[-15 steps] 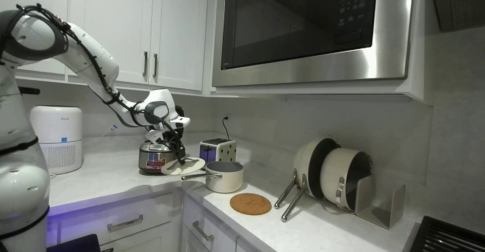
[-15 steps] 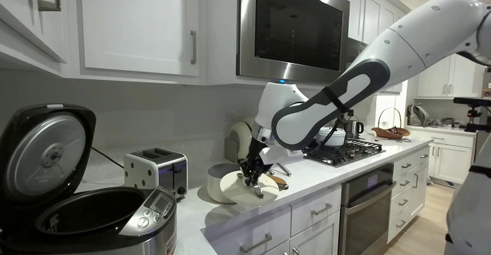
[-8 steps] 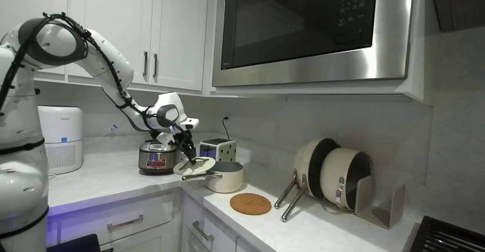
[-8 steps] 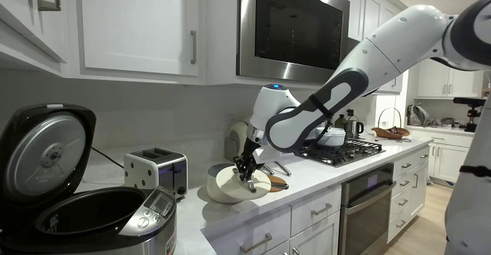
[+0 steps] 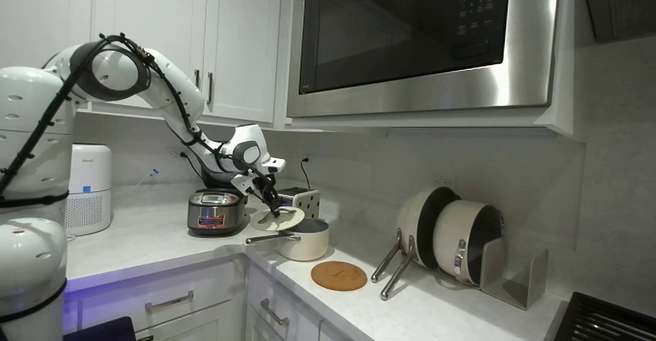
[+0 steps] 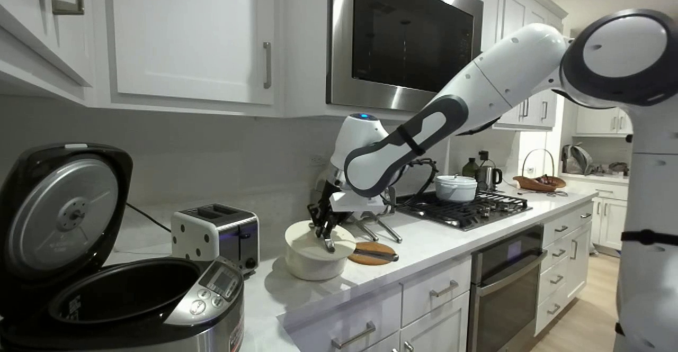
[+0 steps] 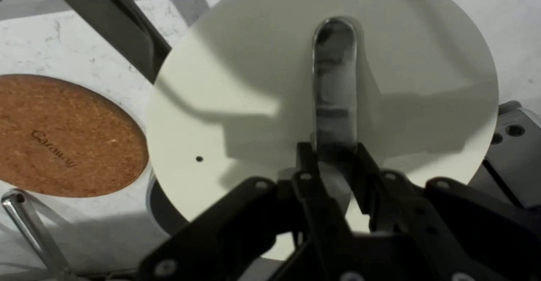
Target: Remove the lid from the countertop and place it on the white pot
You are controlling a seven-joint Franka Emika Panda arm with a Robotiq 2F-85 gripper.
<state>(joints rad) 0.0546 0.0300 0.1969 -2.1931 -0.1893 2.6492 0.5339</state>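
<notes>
Pinched by its silver metal handle in the black two-fingered claw, the flat round cream lid has moved closer, to ten o'clock of the squat cream-white pot in an exterior view, leaving, presumably, centring and lowering.

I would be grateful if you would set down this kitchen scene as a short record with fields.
Pincer: gripping the silver metal handle of the flat, round, cream lid
Lid: held up near the squat, round, cream-white pot, not yet seated
Pot: on the white, grey-veined countertop, dark inside partly visible
Beside pot: flat, round, brown cork-like mat
Appliances: boxy, white, dark-spotted toaster; rounded black-and-silver rice cooker, its cover open
</notes>
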